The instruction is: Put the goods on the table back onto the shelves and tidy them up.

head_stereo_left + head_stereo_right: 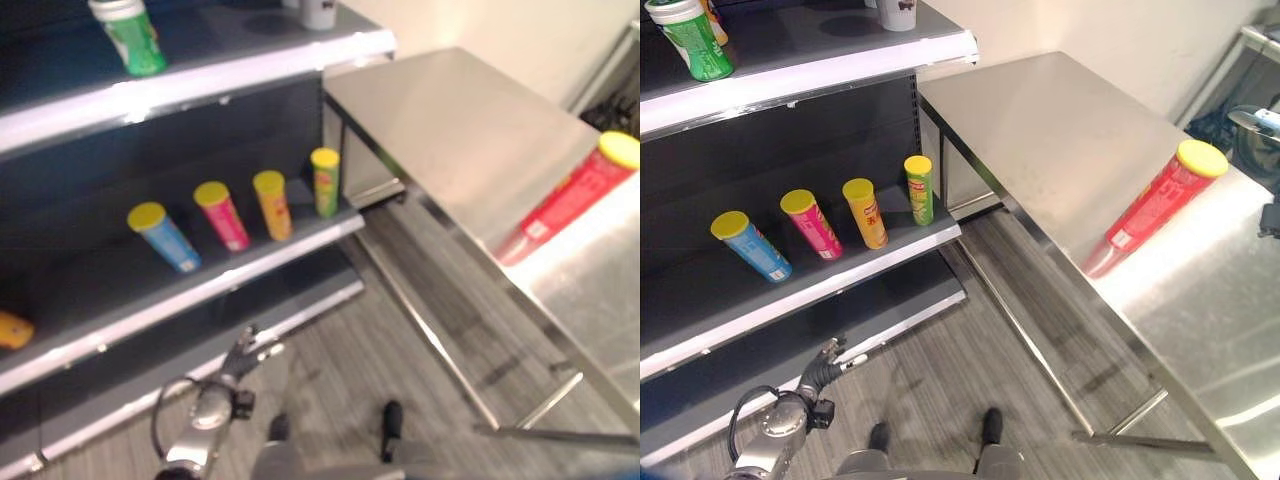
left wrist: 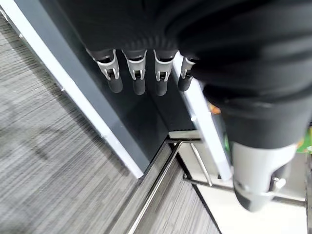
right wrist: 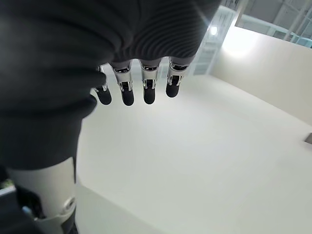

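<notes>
Nearest, low by the floor, the left robot hand (image 2: pixel 136 73) hangs with its fingers straight and loosely spread, holding nothing, in front of the bottom edge of the shelves (image 1: pixel 840 275). The right robot hand (image 3: pixel 136 83) is just as slack, fingers straight and empty, with a pale wall behind it. Above the grey floor, the middle shelf carries a row of four yellow-lidded cans: a blue can (image 1: pixel 750 245), a pink can (image 1: pixel 811 224), an orange can (image 1: pixel 865 212) and a green can (image 1: pixel 919 188), each apart from its neighbour. To the right stands the steel desk (image 1: pixel 1040 130), with one red can (image 1: pixel 1158 197) upright on it, well apart from the shelves. Farthest, on the top shelf, stands a green bottle (image 1: pixel 690 38) with a white cap
</notes>
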Tool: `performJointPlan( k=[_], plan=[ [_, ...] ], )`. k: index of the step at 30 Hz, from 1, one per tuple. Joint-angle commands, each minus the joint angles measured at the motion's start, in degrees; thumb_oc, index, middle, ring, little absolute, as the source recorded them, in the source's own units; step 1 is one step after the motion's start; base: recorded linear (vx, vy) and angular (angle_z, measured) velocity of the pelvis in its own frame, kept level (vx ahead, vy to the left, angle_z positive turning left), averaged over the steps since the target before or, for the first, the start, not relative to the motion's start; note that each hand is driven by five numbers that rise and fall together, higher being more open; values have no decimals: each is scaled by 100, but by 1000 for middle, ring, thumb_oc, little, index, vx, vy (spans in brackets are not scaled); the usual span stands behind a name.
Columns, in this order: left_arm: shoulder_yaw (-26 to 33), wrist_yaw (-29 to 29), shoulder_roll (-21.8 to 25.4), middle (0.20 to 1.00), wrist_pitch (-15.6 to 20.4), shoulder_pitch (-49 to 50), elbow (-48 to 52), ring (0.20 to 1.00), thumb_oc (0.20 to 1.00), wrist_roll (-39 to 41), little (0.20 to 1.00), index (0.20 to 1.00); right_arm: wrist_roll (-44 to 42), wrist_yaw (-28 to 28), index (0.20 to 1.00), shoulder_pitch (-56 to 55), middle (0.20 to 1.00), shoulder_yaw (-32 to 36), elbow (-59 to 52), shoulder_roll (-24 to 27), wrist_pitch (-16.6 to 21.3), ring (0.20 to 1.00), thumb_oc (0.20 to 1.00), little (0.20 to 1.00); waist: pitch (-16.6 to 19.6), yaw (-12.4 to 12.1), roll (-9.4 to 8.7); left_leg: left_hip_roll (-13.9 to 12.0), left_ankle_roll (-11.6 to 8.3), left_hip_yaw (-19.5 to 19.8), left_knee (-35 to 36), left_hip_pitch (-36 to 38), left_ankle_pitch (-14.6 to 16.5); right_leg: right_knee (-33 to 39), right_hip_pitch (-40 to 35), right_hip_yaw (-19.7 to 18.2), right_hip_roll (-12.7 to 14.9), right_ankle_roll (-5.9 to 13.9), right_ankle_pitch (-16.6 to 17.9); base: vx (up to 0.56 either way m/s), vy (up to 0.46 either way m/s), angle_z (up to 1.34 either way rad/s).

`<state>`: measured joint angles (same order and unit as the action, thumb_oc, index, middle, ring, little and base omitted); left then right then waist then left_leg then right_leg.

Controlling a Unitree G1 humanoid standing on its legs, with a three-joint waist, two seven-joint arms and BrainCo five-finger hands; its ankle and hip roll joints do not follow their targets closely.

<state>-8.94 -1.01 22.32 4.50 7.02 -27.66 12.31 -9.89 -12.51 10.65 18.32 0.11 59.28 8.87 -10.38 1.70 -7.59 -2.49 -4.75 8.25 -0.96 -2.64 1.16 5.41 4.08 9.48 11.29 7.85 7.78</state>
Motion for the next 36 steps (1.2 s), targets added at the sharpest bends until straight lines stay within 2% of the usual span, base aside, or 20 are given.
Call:
performJointPlan(
  k=[1,4,6,8,17,19,24,36],
  plan=[
    [95,50,253,1000,251,-91,413,1000,1000,-62,1000,1000,-177,113,1000,460,1000,-9,115,183,35,1000,1000,1000,152,-50,10,-157,-84,-108,-66,-58,402,-202,-487,202,-158,329,-672,33,48,-27],
    [95,50,253,1000,251,-91,413,1000,1000,-62,1000,1000,-177,113,1000,461,1000,-10,115,183,35,1000,1000,1000,149,-54,10,-158,-84,-112,-61,-52,401,-202,-489,198,-158,329,-672,19,29,-19],
    [128,75,283,1000,228,55,346,1000,1000,-36,1000,1000,-274,301,1000,721,1000,-419,579,171,-112,1000,1000,1000,168,-32,89,-151,8,-435,310,241,335,-160,-405,-4,-57,407,-583,131,202,-2],
    [133,85,269,1000,219,145,326,1000,1000,-44,1000,1000,-225,311,1000,821,1000,-554,800,204,-172,1000,1000,1000,168,-37,99,-156,32,-490,367,338,346,-140,-420,-36,-40,417,-574,90,87,-47],
    [115,101,258,1000,206,167,300,1000,1000,-63,1000,1000,-108,269,1000,823,1000,-553,945,249,-228,1000,1000,1000,172,-20,104,-179,34,-487,435,414,343,-139,-447,-33,-41,420,-589,24,3,-12],
    [48,114,310,1000,150,129,353,1000,1000,-69,1000,1000,106,193,1000,855,1000,-608,1264,369,-437,1000,1000,1000,165,2,96,-261,5,-481,509,471,327,-107,-435,-16,-91,410,-603,129,-54,4],
    [22,130,313,1000,97,140,374,1000,1000,-14,1000,1000,-364,233,1000,872,1000,-622,1494,163,-390,1000,1000,1000,131,-18,57,-379,-56,-465,566,469,296,-57,-373,-25,-209,374,-635,73,-67,1],
    [-118,147,376,1000,73,135,400,1000,1000,24,1000,1000,-505,252,1000,1548,1000,-1193,2076,422,-402,1000,1000,1000,54,-62,113,-475,-148,-400,596,410,239,-41,-361,78,-290,333,-725,13,-21,1]
  ],
)
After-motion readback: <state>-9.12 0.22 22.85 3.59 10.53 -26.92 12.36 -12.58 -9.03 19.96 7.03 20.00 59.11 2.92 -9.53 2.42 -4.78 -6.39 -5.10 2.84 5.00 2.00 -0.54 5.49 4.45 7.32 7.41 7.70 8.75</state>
